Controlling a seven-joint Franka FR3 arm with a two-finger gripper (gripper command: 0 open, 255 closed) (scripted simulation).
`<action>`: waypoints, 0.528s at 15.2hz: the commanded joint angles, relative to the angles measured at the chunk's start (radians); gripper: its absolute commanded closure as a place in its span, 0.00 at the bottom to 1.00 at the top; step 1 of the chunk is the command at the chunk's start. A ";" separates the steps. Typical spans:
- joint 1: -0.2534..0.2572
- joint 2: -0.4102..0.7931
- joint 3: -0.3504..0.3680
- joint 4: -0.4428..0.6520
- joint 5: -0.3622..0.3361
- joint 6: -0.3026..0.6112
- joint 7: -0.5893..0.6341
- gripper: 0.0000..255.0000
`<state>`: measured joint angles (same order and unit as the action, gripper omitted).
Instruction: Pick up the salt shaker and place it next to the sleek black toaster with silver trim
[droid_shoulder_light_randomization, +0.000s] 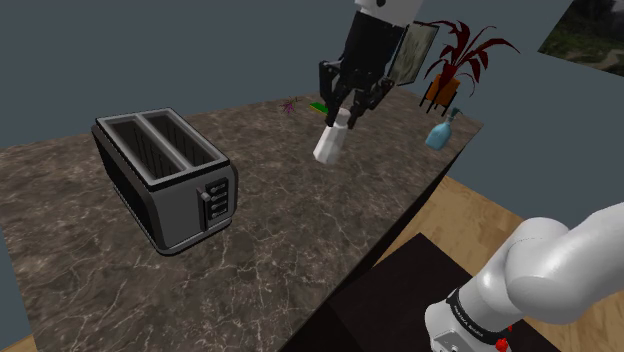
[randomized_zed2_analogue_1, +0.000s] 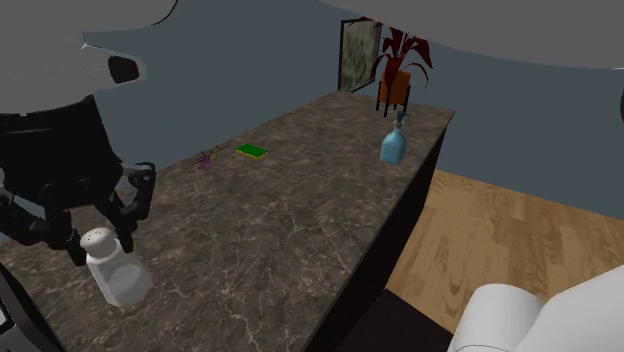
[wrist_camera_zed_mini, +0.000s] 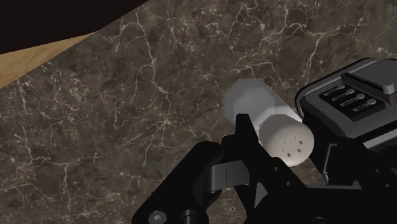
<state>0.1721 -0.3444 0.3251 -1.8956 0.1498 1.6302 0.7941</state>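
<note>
The black pincer (droid_shoulder_light_randomization: 346, 116) clasps a white salt shaker (droid_shoulder_light_randomization: 329, 142) by its upper end over a dark marbled counter (droid_shoulder_light_randomization: 280, 235). The shaker's perforated cap sits between the two fingers and its body hangs tilted below the fingertips. In the wrist view one black finger (wrist_camera_zed_mini: 245, 135) presses against the side of the shaker (wrist_camera_zed_mini: 270, 119) just under the cap, with the holes of the cap facing the camera. The fingers stand narrowly apart, no wider than the shaker they grip. From the second exterior view the shaker (randomized_zed2_analogue_1: 115, 268) leans beneath the pincer (randomized_zed2_analogue_1: 98, 238), base pointing down toward the stone.

A black toaster with silver trim (droid_shoulder_light_randomization: 166, 176) stands on the counter well apart from the pincer, toward the shoulder view's left and nearer the camera. Its two long slots open upward and its row of buttons (wrist_camera_zed_mini: 352, 100) shows just beyond the held shaker in the wrist view.

Farther along the counter behind the pincer, an orange pot (randomized_zed2_analogue_1: 396, 88) holds a red-leaved plant (randomized_zed2_analogue_1: 402, 48). A blue bottle (randomized_zed2_analogue_1: 395, 143) stands near it at the counter's edge; its contents cannot be made out. A flat green item (randomized_zed2_analogue_1: 251, 152) and a small purple sprig (randomized_zed2_analogue_1: 206, 158) lie by the back wall.
</note>
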 joint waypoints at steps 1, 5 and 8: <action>0.012 0.045 0.042 0.044 -0.005 0.007 0.058 1.00; 0.038 0.134 0.121 0.133 -0.028 0.012 0.169 1.00; 0.062 0.216 0.180 0.215 -0.063 0.010 0.257 1.00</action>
<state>0.2249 -0.1593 0.4821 -1.7080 0.1003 1.6362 1.0161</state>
